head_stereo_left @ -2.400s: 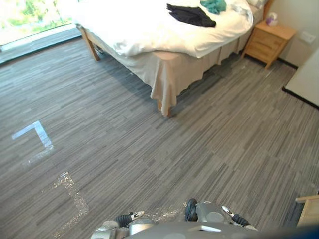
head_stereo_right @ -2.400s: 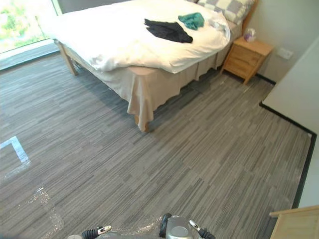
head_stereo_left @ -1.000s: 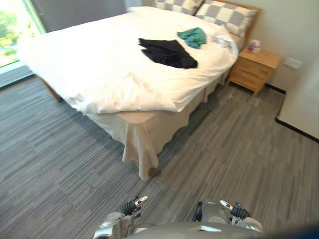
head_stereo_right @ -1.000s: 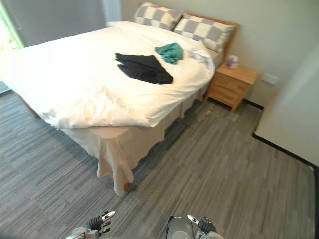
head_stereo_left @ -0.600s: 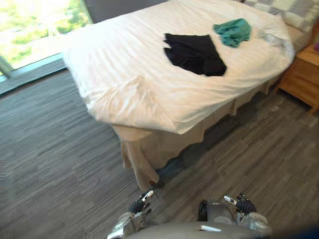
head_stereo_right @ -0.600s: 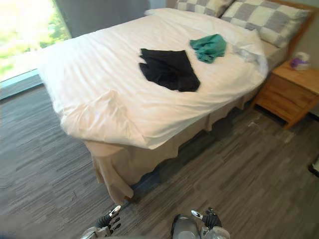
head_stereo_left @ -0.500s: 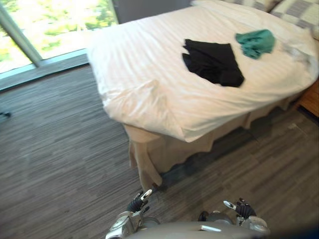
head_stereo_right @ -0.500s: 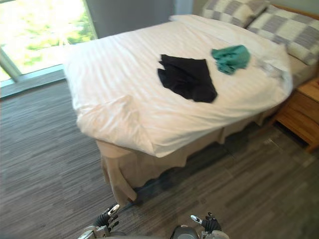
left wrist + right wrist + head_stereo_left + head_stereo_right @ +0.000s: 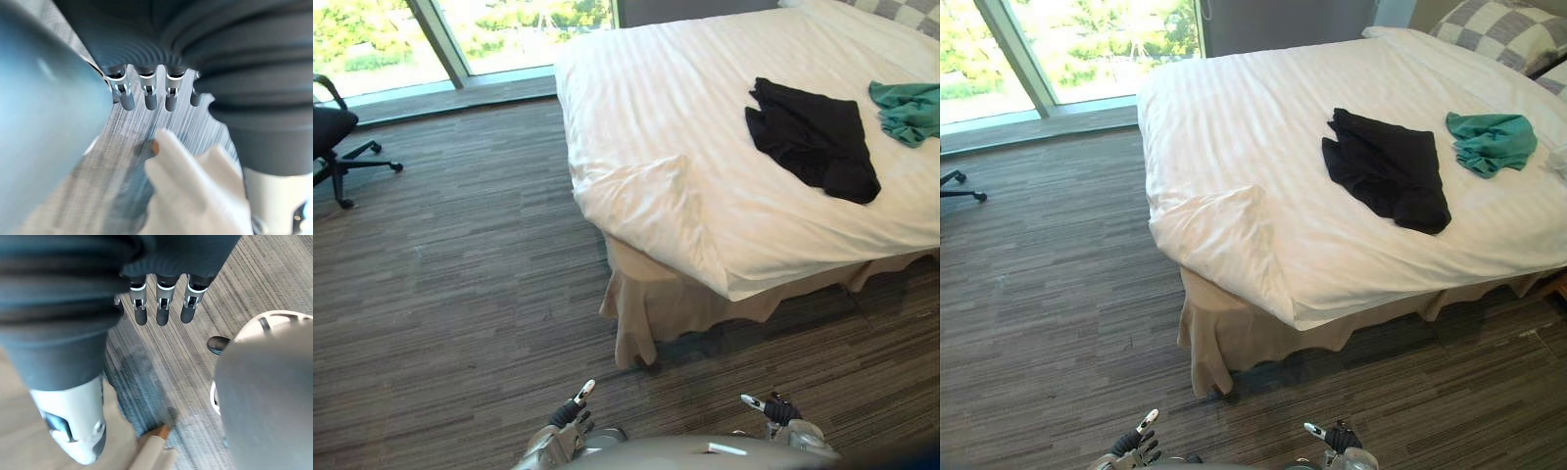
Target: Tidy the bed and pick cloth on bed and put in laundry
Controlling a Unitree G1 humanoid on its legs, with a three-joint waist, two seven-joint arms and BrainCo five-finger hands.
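Black cloth (image 9: 1386, 174) on bed (image 9: 1234, 117), long axis slanting toward near right edge; left hand (image 9: 572, 411), right hand (image 9: 773, 407) slack, empty.

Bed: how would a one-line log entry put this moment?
bed: near corner rumpled | black cloth: on bed | green cloth: on bed | left hand: open, empty | right hand: open, empty
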